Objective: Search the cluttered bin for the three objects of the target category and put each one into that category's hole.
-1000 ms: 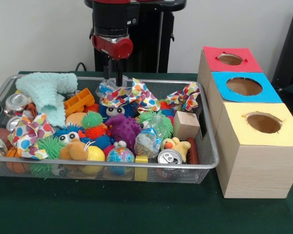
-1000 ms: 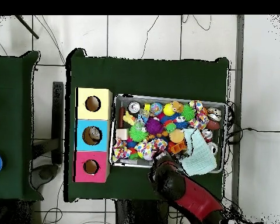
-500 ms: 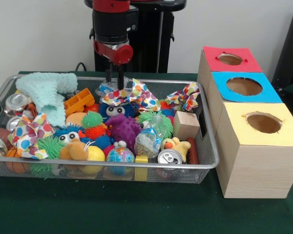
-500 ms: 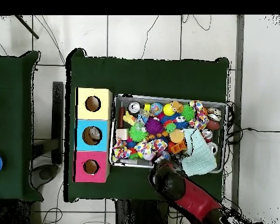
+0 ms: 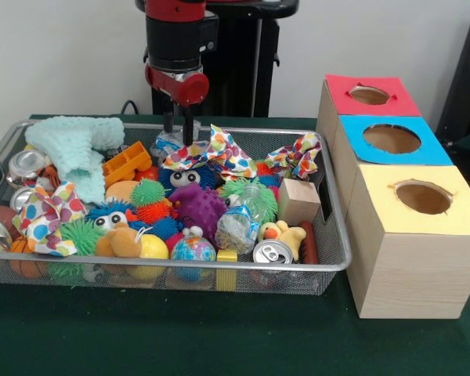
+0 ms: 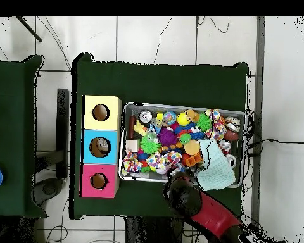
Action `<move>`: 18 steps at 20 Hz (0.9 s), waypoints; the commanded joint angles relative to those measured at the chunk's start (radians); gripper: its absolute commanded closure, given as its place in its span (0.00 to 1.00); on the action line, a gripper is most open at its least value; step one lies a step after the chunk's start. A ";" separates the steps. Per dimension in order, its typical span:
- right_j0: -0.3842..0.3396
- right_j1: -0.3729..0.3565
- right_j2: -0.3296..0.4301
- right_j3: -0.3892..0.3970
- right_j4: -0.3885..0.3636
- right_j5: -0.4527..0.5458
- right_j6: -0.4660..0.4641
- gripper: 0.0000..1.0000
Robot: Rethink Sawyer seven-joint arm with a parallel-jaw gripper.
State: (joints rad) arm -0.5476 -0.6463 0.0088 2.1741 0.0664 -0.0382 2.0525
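Sinking a touch and sliding toward the mint cloth (image 5: 74, 149), the gripper (image 5: 177, 129) stands at the bin's (image 5: 341, 262) far rim, fingers wide apart astride a film bundle (image 5: 171, 144). Next, I'd say: clamp, lift, carry to the red box's hole (image 5: 369, 95).

A dark green table (image 5: 141, 337) carries the wire bin (image 5: 341, 235) beside three wooden boxes (image 5: 407, 266).

bin (image 5: 341, 265) packed with toys, red-topped box's hole (image 5: 369, 95) unobstructed above
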 commanded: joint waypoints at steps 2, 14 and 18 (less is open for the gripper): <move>0.014 0.036 -0.021 -0.176 -0.041 0.163 -0.009 0.00; -0.027 0.048 0.026 -0.205 -0.102 0.205 -0.015 0.00; -0.075 0.075 0.081 -0.197 -0.129 0.165 -0.005 0.00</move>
State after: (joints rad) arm -0.5613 -0.6272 -0.0143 2.0853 -0.0104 0.0746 2.0525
